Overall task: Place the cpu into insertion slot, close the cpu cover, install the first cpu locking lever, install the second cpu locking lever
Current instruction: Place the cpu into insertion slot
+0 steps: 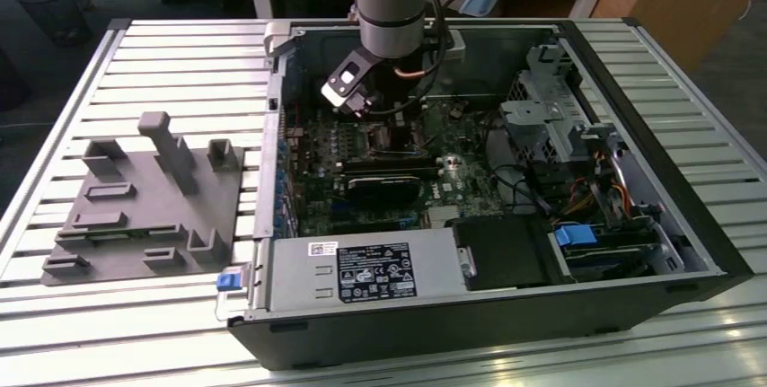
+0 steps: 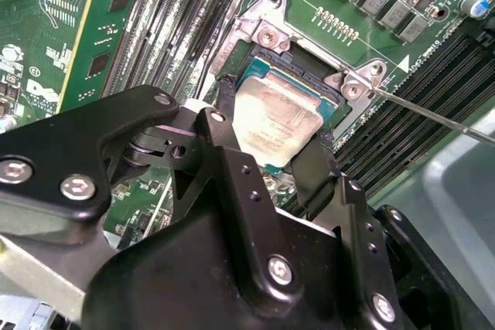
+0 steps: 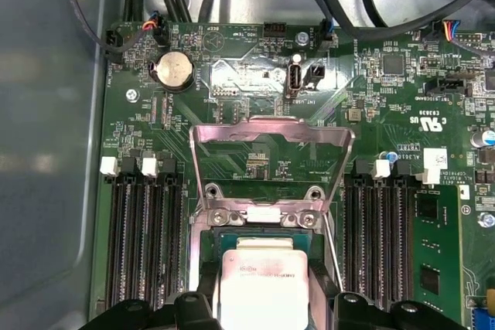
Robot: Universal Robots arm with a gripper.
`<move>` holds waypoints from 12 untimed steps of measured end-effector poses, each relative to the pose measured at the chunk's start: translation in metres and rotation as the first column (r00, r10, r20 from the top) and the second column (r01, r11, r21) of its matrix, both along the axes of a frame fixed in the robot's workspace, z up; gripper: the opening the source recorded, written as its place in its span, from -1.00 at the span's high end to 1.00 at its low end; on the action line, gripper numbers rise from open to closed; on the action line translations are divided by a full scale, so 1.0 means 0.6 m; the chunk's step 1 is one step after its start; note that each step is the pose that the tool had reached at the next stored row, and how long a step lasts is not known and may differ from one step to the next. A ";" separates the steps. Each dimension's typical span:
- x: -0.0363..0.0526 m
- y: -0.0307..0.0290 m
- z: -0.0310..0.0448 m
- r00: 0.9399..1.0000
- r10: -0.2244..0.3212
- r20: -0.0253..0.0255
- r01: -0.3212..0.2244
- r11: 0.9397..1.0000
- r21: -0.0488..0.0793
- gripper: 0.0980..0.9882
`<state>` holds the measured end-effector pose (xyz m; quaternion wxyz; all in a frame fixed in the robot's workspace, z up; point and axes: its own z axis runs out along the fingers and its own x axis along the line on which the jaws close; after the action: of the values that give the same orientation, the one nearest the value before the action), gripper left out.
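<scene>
My gripper is shut on the cpu, a silver-grey square chip, with a black finger against each of two opposite edges. The chip hangs level right over the insertion slot, whose dark frame shows around it; I cannot tell whether they touch. In the first wrist view the cpu lies just in front of the cpu cover, a metal frame tilted up and open on its hinge. A thin locking lever sticks out, unlatched, from the socket's corner. In the exterior view the gripper is low inside the case, above the motherboard.
Black memory slots flank the socket on both sides. Cables run along the board's far edge. The open computer case walls in the arm, with a power supply and a drive cage. A grey fixture plate lies on the exterior view's left.
</scene>
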<state>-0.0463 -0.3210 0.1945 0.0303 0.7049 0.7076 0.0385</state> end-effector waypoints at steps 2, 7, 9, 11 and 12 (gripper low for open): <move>0.000 0.0000 0.000 1.000 0.000 0.000 0.000 1.000 0.000 0.00; 0.000 0.0000 0.000 1.000 0.000 0.000 0.000 1.000 0.000 0.00; 0.000 0.0001 -0.001 1.000 0.000 0.000 0.000 1.000 0.000 -0.01; 0.000 0.0000 -0.001 1.000 0.000 0.000 0.000 1.000 0.000 -0.15; 0.001 0.0000 -0.001 1.000 0.000 0.000 0.000 1.000 0.000 -0.15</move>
<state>-0.0459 -0.3210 0.1936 0.0303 0.7049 0.7076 0.0385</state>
